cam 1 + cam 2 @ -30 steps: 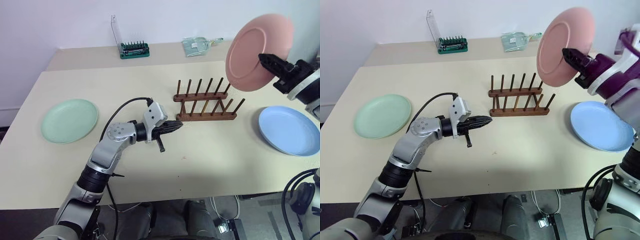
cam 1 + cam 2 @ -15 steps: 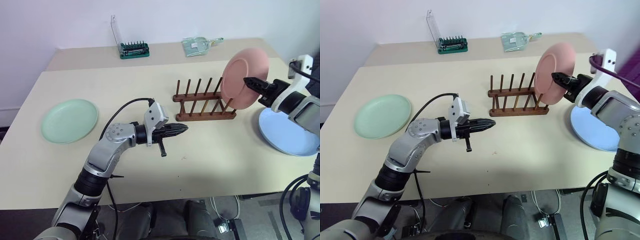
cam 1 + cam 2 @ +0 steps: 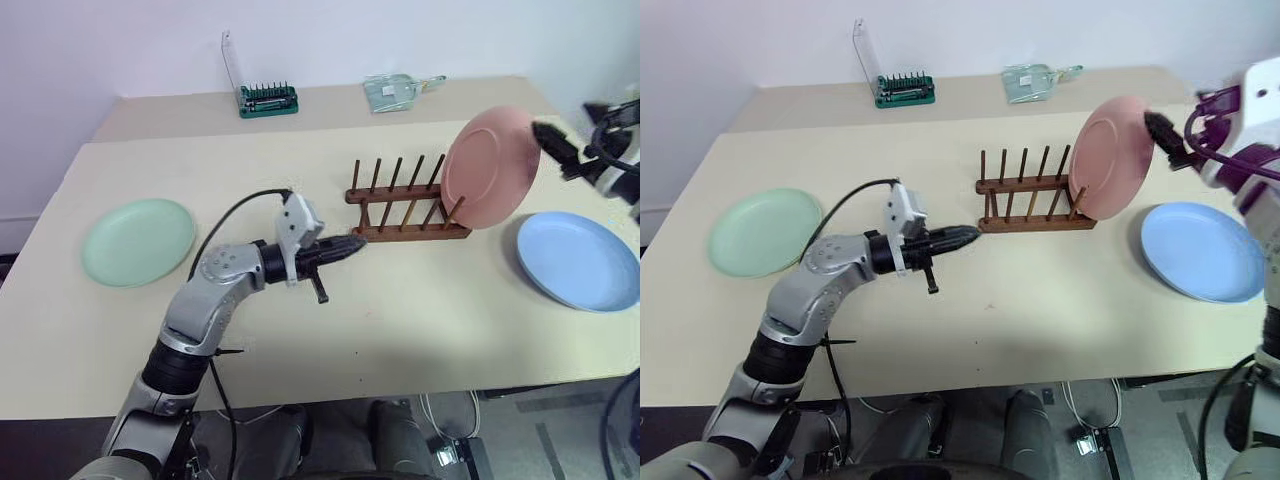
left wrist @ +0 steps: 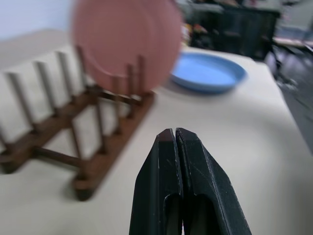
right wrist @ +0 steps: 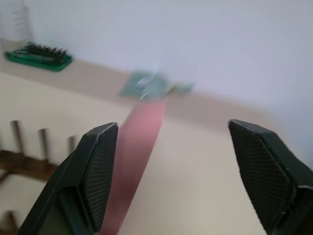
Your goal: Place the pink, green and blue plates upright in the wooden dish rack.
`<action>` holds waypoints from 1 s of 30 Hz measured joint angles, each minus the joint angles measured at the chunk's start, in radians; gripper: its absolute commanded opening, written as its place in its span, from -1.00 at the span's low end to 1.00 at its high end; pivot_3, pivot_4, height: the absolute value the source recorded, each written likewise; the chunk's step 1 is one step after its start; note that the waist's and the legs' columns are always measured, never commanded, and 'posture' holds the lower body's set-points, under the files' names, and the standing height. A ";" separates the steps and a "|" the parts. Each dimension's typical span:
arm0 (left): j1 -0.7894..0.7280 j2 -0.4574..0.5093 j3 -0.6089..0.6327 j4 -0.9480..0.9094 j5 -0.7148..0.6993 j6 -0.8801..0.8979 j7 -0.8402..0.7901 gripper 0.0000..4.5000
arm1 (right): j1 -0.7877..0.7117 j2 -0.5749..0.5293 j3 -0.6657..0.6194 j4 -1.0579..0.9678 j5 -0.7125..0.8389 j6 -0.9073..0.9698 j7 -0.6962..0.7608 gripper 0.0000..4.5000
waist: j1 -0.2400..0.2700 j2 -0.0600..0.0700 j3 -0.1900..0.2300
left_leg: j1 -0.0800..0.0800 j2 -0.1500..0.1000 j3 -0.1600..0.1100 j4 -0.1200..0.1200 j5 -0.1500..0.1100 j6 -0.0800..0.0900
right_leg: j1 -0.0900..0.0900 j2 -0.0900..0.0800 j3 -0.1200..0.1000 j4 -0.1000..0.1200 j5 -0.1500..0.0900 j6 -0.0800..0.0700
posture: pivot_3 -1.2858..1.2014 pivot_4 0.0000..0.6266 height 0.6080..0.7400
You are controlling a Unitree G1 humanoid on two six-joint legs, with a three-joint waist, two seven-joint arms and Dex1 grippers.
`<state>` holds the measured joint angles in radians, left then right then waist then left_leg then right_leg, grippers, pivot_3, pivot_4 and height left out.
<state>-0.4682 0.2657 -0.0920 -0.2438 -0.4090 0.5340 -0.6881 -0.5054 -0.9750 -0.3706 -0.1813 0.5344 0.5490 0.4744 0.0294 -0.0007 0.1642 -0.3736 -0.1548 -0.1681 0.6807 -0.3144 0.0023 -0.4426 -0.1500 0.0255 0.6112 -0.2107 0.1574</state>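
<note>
The pink plate (image 3: pixel 490 168) stands upright, leaning slightly, between the pegs at the right end of the wooden dish rack (image 3: pixel 408 208). My right gripper (image 5: pixel 172 129) is open just to the right of the plate's top edge, apart from it and holding nothing. My left gripper (image 3: pixel 357 244) is shut and empty, and its tips point at the rack's front left corner, close beside it. The green plate (image 3: pixel 138 241) lies flat at the table's left. To the right of the rack, the blue plate (image 3: pixel 579 260) lies flat.
A green screwdriver-bit case (image 3: pixel 268 99) with its clear lid raised and a clear packet (image 3: pixel 398 90) lie on the far ledge by the wall. The table's (image 3: pixel 400 320) front half is bare. A black cable loops from my left forearm.
My right gripper lowered the pink plate into the rack's right end, let go, opened partway and drew back to the right. My left gripper rose slightly.
</note>
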 measured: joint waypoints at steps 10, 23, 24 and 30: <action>-0.010 -0.005 0.504 0.063 0.205 0.085 0.769 0.67 | -0.006 0.077 0.301 -0.351 0.150 0.060 0.241 0.64 | -0.015 -0.008 0.001 | 0.000 0.004 0.000 0.001 -0.002 -0.002 | 0.000 0.003 0.000 0.000 0.000 0.000 | 0.03 -0.52 1.00; 0.132 -0.153 0.864 -0.126 0.161 0.420 1.044 0.67 | -0.021 0.237 0.463 -0.214 -0.013 -0.030 0.325 0.64 | 0.017 -0.013 0.001 | 0.000 0.003 -0.001 0.002 -0.002 -0.003 | 0.000 0.002 -0.003 0.001 0.000 -0.001 | 0.03 -0.52 1.00; 0.126 -0.164 0.881 -0.125 0.156 0.435 1.056 0.67 | -0.019 0.241 0.463 -0.212 -0.018 -0.032 0.327 0.64 | 0.014 -0.013 0.001 | 0.000 0.003 -0.001 0.002 -0.002 -0.003 | 0.000 0.002 -0.003 0.001 0.000 -0.001 | 0.03 -0.52 1.00; 0.090 -0.146 0.889 -0.045 0.099 0.523 1.012 0.33 | 0.008 0.259 0.462 -0.230 -0.041 -0.031 0.319 0.64 | 0.012 -0.014 0.001 | 0.000 0.003 -0.001 0.002 -0.002 -0.003 | 0.000 0.002 -0.003 0.001 0.000 -0.001 | 0.03 -0.52 1.00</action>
<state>-0.3783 0.1201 0.7968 -0.2891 -0.3098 1.0569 0.3241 -0.4970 -0.7162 0.0913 -0.4111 0.4931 0.5177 0.7933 0.0415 -0.0142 0.1653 -0.3731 -0.1517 -0.1688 0.6827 -0.3162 -0.0010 -0.4426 -0.1477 0.0225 0.6126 -0.2102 0.1565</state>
